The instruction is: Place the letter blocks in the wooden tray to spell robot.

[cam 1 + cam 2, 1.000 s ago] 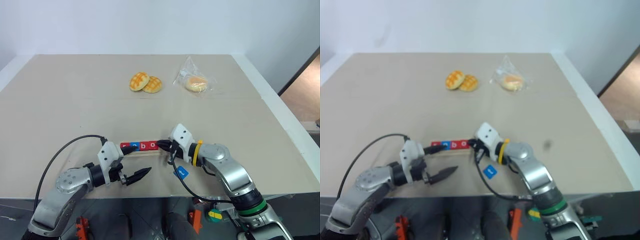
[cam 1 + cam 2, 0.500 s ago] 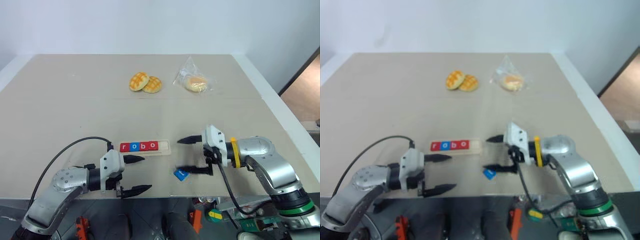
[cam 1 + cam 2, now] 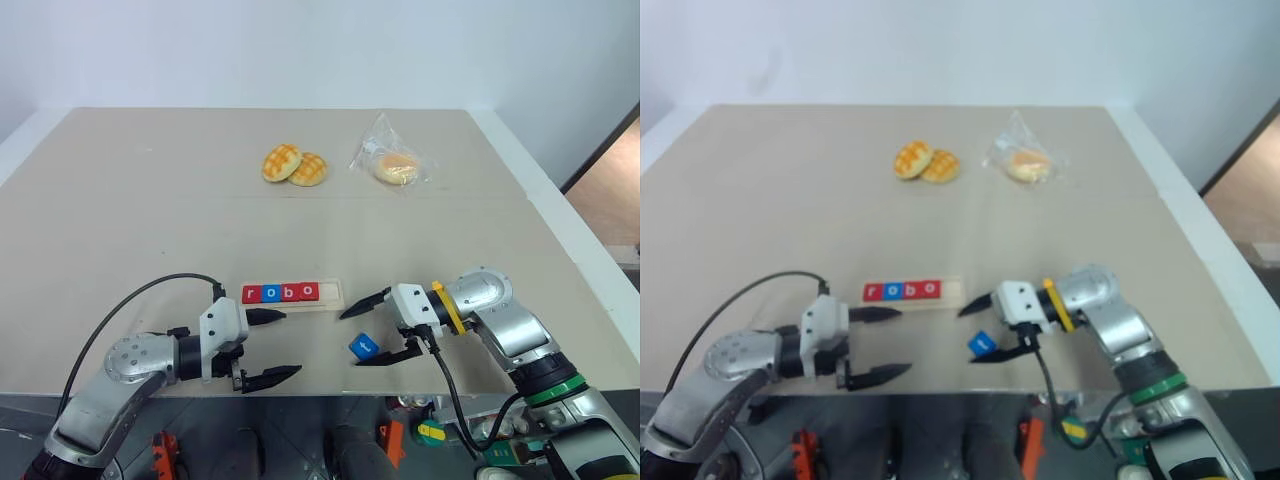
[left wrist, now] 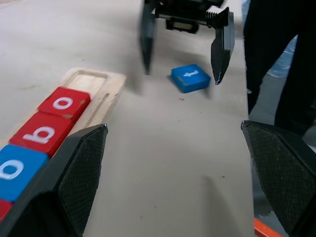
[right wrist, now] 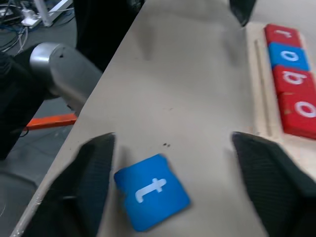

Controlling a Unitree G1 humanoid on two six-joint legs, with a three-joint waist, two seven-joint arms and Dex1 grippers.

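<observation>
Left eye view: both tools, right (image 3: 372, 326) and left (image 3: 280, 345), gape empty; the right should straddle the t block (image 3: 363, 346) near the tabletop's front edge, pinch squarely, then seat it in the tray's (image 3: 331, 295) free end.

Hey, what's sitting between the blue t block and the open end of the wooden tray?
Nothing: bare tabletop separates the blue t block from the wooden tray, clearest in the left wrist view.

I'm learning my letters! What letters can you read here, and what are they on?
"r" on a red block in the wooden tray
"o" on a blue block
"b" on a red block
"o" on a red block
"t" on a blue block lying on the table
</observation>
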